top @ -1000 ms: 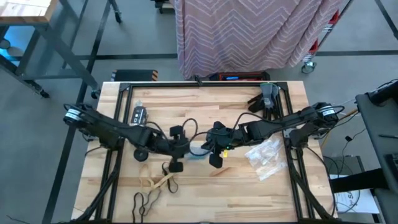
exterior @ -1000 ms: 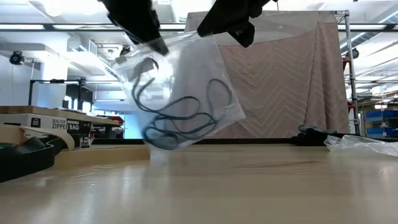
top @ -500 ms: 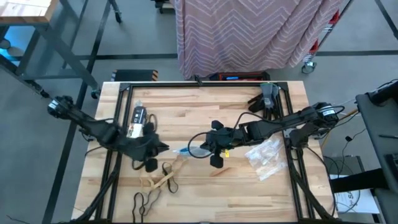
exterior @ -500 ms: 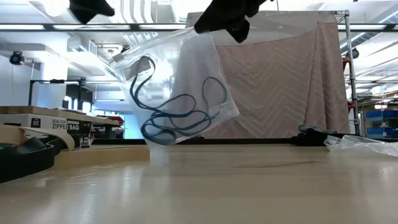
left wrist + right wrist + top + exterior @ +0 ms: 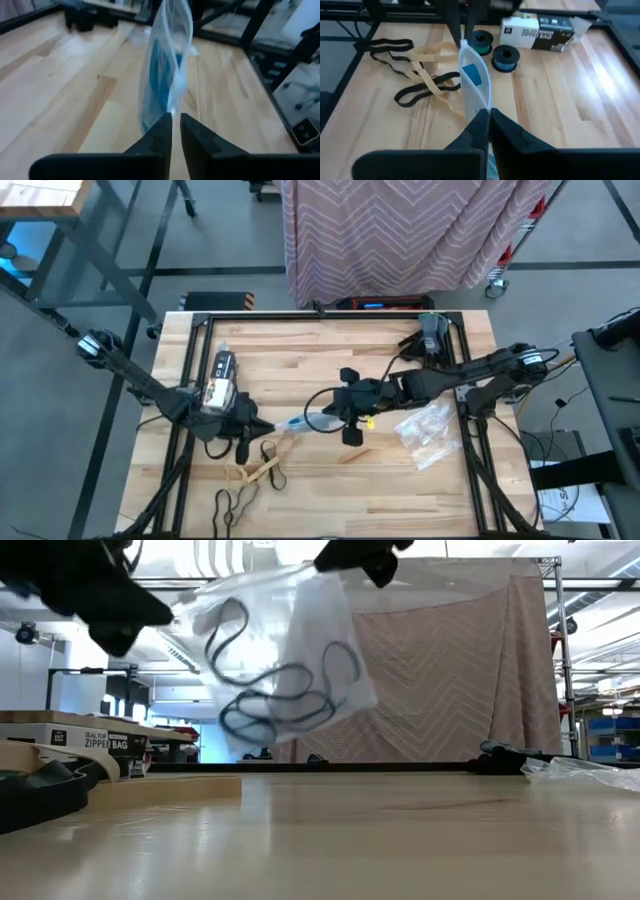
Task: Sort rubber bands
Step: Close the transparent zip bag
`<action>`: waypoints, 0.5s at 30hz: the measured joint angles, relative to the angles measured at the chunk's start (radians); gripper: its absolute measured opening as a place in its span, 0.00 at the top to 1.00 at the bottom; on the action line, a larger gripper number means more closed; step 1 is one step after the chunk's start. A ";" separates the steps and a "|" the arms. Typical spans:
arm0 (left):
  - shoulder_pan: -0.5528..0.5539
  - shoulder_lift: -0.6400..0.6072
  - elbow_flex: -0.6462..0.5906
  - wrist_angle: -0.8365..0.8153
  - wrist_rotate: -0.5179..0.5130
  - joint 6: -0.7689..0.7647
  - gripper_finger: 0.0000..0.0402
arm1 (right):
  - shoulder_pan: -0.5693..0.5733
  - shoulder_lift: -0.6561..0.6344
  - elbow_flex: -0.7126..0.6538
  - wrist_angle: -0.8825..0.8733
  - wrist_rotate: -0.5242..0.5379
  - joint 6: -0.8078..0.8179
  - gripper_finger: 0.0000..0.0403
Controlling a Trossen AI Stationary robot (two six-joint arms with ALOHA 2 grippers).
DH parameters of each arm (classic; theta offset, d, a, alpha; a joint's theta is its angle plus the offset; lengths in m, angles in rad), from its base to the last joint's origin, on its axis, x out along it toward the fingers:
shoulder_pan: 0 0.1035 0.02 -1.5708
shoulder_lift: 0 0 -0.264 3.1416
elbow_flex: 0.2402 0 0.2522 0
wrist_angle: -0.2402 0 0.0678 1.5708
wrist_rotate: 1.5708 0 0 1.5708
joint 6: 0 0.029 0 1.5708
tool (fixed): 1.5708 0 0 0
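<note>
- 1 wooden worktop (image 5: 330,370) carries the things, with a zipper-bag box (image 5: 540,33) and a heap of spare clear bags (image 5: 428,432) on it.
- 1 clear plastic bag (image 5: 285,665) hangs above the worktop, with blue rubber bands (image 5: 280,705) inside.
- 2 hands: the right hand (image 5: 352,412) is clamped on the bag's edge; the left hand (image 5: 255,432) has its fingers almost together at the bag's other edge, grip unclear.
- Tan rubber bands (image 5: 427,75) and black rubber bands (image 5: 422,90) lie loose on the worktop's front left.

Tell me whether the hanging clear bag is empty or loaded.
Loaded. In the low view, blue rubber bands coil inside the clear bag, which hangs above the table.
</note>
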 joint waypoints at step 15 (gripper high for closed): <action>0.015 0.299 -0.228 0.941 -0.001 0.351 0.92 | -0.005 -0.040 0.012 0.015 0.011 0.011 1.00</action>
